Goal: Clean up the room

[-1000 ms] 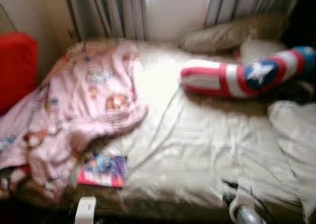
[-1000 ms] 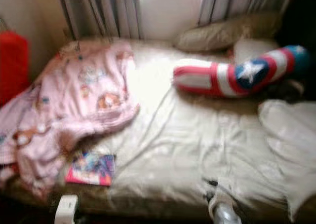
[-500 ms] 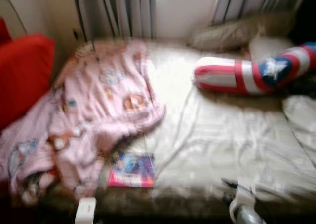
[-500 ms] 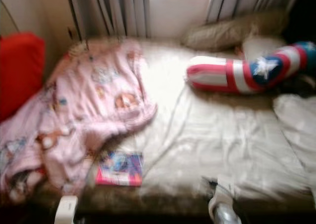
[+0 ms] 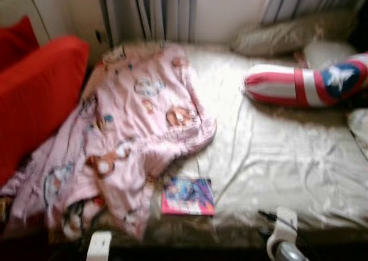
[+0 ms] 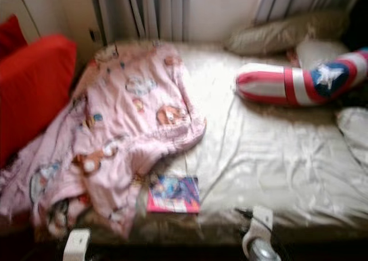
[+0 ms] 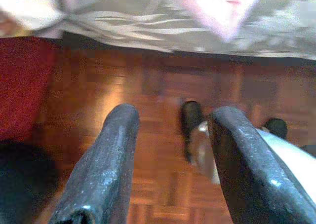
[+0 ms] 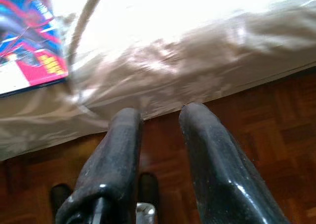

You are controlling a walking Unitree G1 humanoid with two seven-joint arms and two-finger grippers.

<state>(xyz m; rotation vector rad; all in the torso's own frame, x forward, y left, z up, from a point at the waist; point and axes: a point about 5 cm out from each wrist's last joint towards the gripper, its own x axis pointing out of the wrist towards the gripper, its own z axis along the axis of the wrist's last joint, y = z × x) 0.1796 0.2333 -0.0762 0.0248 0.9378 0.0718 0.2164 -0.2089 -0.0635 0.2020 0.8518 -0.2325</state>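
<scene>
A rumpled pink cartoon-print blanket (image 5: 132, 134) lies across the left half of the bed (image 5: 287, 152) and hangs over its front edge. A colourful book (image 5: 188, 196) lies flat on the sheet by the front edge, and its corner shows as the book (image 8: 29, 41) in the right wrist view. A red, white and blue star pillow (image 5: 305, 85) rests at the back right. My left gripper (image 7: 175, 113) hangs open above the wooden floor (image 7: 148, 95). My right gripper (image 8: 158, 113) points at the bed's front edge, its fingers a little apart and holding nothing.
Red cushions (image 5: 34, 94) stand against the bed's left side. A beige pillow (image 5: 287, 35) and another pale pillow (image 5: 325, 51) lie at the head by the curtains (image 5: 155, 11). My left arm (image 5: 99, 246) and right arm (image 5: 282, 238) show low at the bed's front.
The camera has swung left, so the bed and its things have slid right in view and more of the red cushions shows. The things themselves have not moved.
</scene>
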